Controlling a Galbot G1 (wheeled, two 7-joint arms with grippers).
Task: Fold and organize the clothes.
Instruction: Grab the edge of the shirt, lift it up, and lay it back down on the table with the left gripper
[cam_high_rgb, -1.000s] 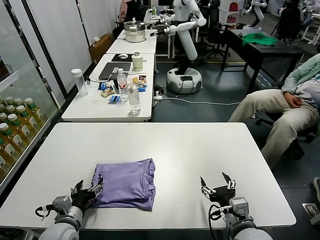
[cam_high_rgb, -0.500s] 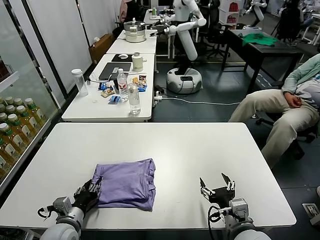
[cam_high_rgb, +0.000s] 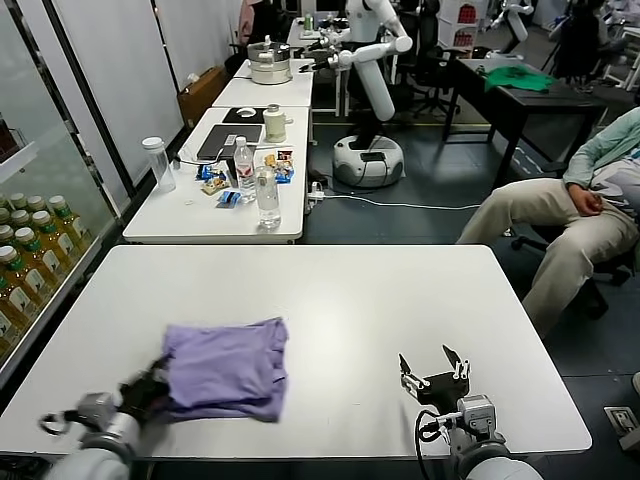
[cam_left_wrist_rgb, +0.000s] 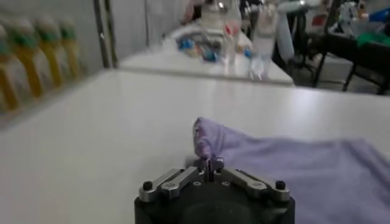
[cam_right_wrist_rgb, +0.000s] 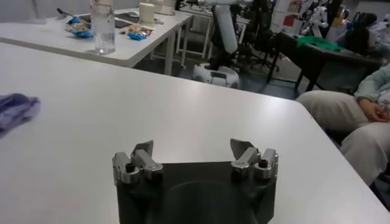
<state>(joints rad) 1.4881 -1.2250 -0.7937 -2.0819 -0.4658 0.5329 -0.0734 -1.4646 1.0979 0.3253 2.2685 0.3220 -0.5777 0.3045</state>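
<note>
The folded lavender T-shirt (cam_high_rgb: 228, 367) lies on the white table (cam_high_rgb: 330, 290), near its front left. My left gripper (cam_high_rgb: 150, 388) is at the shirt's left edge and is shut on a pinch of the purple fabric (cam_left_wrist_rgb: 206, 141); in the left wrist view its jaws (cam_left_wrist_rgb: 211, 163) meet on the cloth, with the rest of the shirt (cam_left_wrist_rgb: 304, 164) spread beyond. My right gripper (cam_high_rgb: 434, 372) stands open at the front right, well apart from the shirt, with nothing between its fingers (cam_right_wrist_rgb: 194, 151). A corner of the shirt (cam_right_wrist_rgb: 17, 109) shows far off in the right wrist view.
Behind my table stands a second white table (cam_high_rgb: 215, 195) with bottles (cam_high_rgb: 267, 195), snacks and a laptop. Shelved yellow drink bottles (cam_high_rgb: 25, 265) line the left wall. A seated person (cam_high_rgb: 570, 220) is at the right, and another robot (cam_high_rgb: 370, 90) stands farther back.
My left gripper has shut on the shirt's left edge and pulled back to the left. The shirt has slid left with it. The right arm has stayed put.
</note>
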